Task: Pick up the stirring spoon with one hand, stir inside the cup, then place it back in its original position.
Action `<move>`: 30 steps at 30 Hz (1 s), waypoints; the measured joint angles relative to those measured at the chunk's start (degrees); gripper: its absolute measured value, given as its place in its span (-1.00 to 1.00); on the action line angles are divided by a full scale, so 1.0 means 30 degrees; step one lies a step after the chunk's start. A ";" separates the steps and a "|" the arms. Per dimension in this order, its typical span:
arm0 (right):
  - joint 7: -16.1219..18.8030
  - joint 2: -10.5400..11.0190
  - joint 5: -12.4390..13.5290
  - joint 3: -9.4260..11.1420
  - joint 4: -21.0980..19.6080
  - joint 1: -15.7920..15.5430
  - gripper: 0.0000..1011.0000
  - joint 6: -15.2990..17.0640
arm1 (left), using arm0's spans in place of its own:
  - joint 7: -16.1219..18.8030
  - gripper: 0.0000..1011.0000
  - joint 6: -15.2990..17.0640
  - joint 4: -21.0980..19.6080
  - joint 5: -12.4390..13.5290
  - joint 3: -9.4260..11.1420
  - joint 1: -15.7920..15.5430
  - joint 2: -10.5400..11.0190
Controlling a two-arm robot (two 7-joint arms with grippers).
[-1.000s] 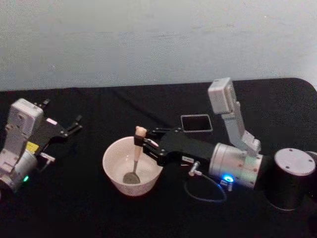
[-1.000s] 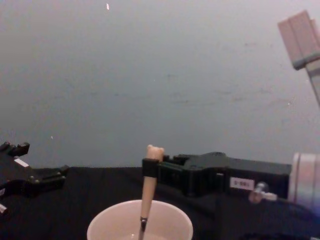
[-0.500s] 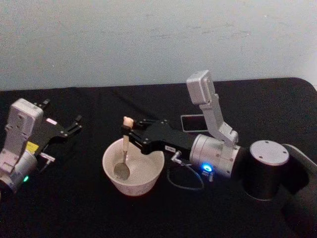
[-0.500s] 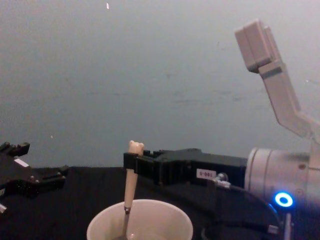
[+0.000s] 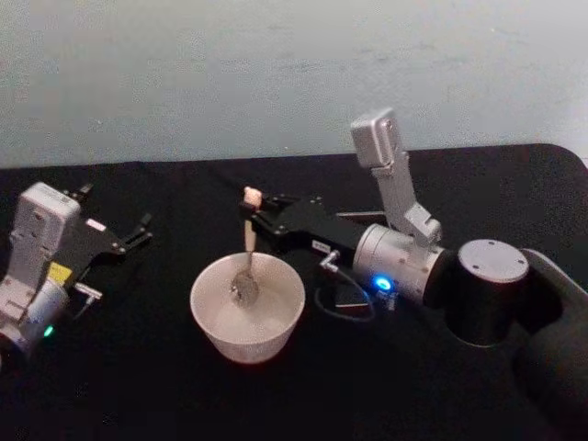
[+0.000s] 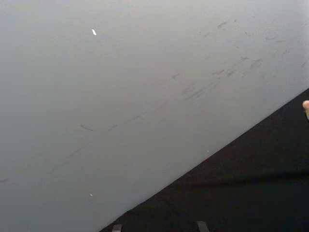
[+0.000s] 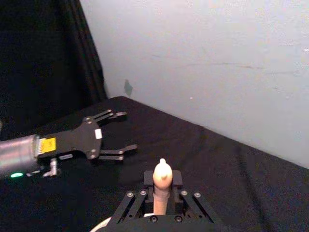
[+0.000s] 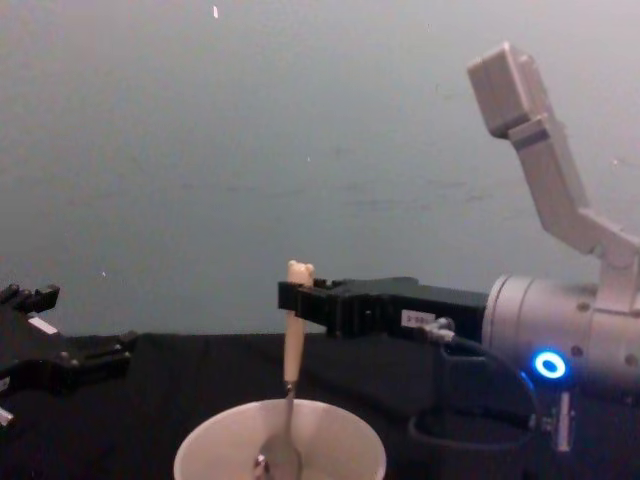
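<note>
Right gripper [image 5: 250, 213] clamped on the stirring spoon [image 5: 247, 255] by its handle, above the cup [image 5: 243, 344]; the spoon's bowl has just swung from the cup's left side to its far side, inside the rim; stirring's underway, I reckon; my left gripper [image 5: 138, 231] sits spread, well left of the cup.

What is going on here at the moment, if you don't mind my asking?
The right gripper is closed on the handle of the stirring spoon just below its bear-head top, holding it roughly upright. The spoon's metal bowl is down inside the cup, which stands on the black table. The left gripper is parked off to the robot's left with its fingers open, holding nothing.
</note>
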 joint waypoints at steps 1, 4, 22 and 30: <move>0.0017 0.0033 0.0000 0.0123 0.0038 0.0019 -0.57 0.0000 | 0.0000 0.98 0.0000 0.0000 0.0000 0.0000 0.0001 -0.0001; 0.0084 0.0172 0.0004 0.0291 0.0021 0.0001 -0.57 0.0009 | 0.0000 0.98 0.0000 0.0000 0.0000 0.0000 0.0001 -0.0001; 0.1016 0.2719 0.1397 0.1237 -0.3166 -0.2059 -0.57 0.0854 | 0.0000 0.98 0.0000 0.0001 0.0000 0.0000 0.0000 0.0000; 0.1398 0.3426 0.1733 0.0765 -0.4124 -0.2561 -0.57 0.0978 | 0.0000 0.98 0.0001 -0.0001 0.0000 -0.0001 0.0001 0.0000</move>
